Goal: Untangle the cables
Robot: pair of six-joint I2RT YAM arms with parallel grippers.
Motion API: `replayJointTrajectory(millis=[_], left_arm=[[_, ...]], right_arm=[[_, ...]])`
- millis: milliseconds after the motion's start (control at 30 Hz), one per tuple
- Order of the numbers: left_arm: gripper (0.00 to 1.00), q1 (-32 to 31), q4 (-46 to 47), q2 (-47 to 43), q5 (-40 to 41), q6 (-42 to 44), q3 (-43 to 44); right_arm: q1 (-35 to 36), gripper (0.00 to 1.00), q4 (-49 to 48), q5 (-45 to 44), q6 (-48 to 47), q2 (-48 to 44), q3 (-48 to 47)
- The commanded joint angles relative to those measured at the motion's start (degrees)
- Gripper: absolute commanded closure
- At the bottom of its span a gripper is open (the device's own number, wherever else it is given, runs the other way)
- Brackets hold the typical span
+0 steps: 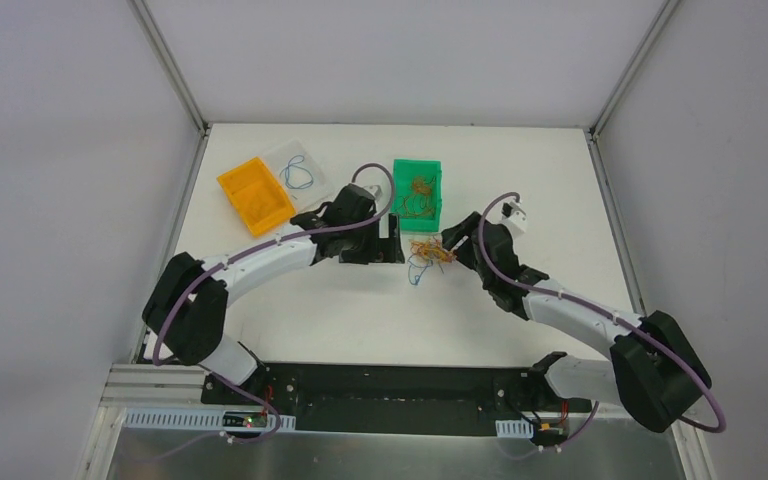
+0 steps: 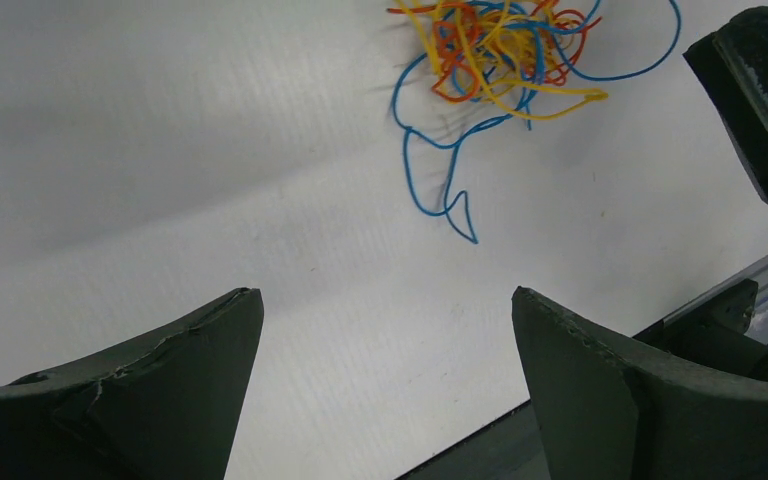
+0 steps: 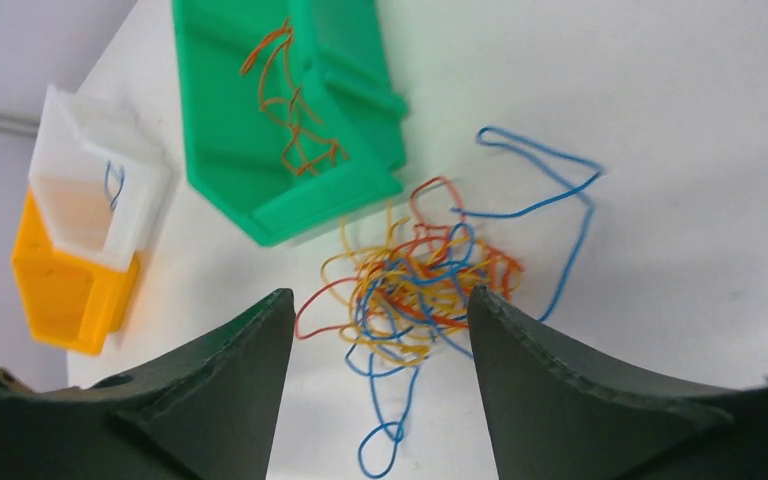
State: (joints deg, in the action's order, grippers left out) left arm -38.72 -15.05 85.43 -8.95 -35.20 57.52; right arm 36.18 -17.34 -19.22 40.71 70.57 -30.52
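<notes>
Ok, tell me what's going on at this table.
Two robot arms are working on a tangle of cables, thin orange, blue and yellow wire lying on the near side of the green bin. The right gripper hangs over the tangle, jaws open and gripping nothing. The left gripper sits off to the side, jaws wide open. Some orange wires already lie in the green bin, and a blue wire lies in the white bin.

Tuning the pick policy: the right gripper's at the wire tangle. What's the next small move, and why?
Probably lower the right gripper and pinch one strand. Its jaws stand open and frame the tangle of cables with nothing held, while the left gripper is wide open off to one side.
</notes>
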Motion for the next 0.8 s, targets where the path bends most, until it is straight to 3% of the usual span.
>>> replayJointTrajectory(millis=[0,533,767], left_arm=[[0.01,-3.8,3.1,4.4,0.5,1.2,6.3],[0.01,-6.8,6.0,11.9,0.6,1.5,10.7],[0.13,-6.9,7.3,16.2,-1.6,1.2,12.8]], right_arm=[[-0.9,0.33,6.9,-14.5,-0.3,-4.0,-0.3],[-4.1,0.35,7.2,-15.7,0.7,-8.4,2.1],[-4.5,0.38,6.4,-12.8,0.7,-7.0,1.9]])
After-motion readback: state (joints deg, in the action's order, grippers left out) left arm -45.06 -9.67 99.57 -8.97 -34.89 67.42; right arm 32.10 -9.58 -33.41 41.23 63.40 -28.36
